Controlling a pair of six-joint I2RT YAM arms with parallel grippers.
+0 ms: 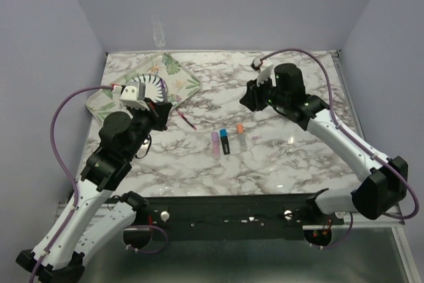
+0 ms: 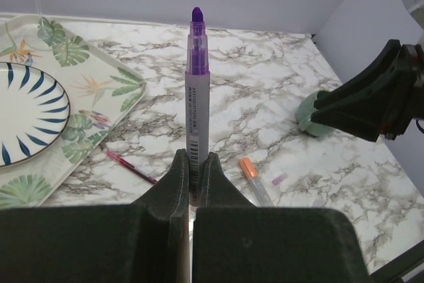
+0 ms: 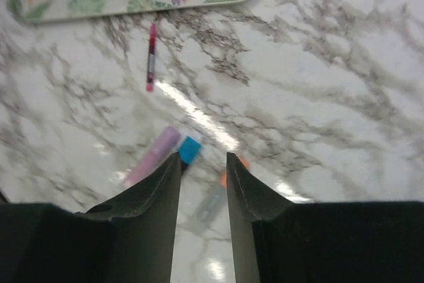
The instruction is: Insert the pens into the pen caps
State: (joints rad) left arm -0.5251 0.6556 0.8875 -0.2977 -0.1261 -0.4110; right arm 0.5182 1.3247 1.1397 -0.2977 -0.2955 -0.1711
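Left wrist view gives me the purple-tipped marker (image 2: 197,91), uncapped and pinched in the left end effector (image 2: 194,161), a hold I cannot make out from above. Top external view shows instead the pink marker (image 1: 214,142), blue-tipped marker (image 1: 225,141) and orange-tipped marker (image 1: 240,136) lying side by side mid-counter (image 1: 285,157). Right wrist view has the right end effector (image 3: 203,160) hovering over them, jaws spread on nothing.
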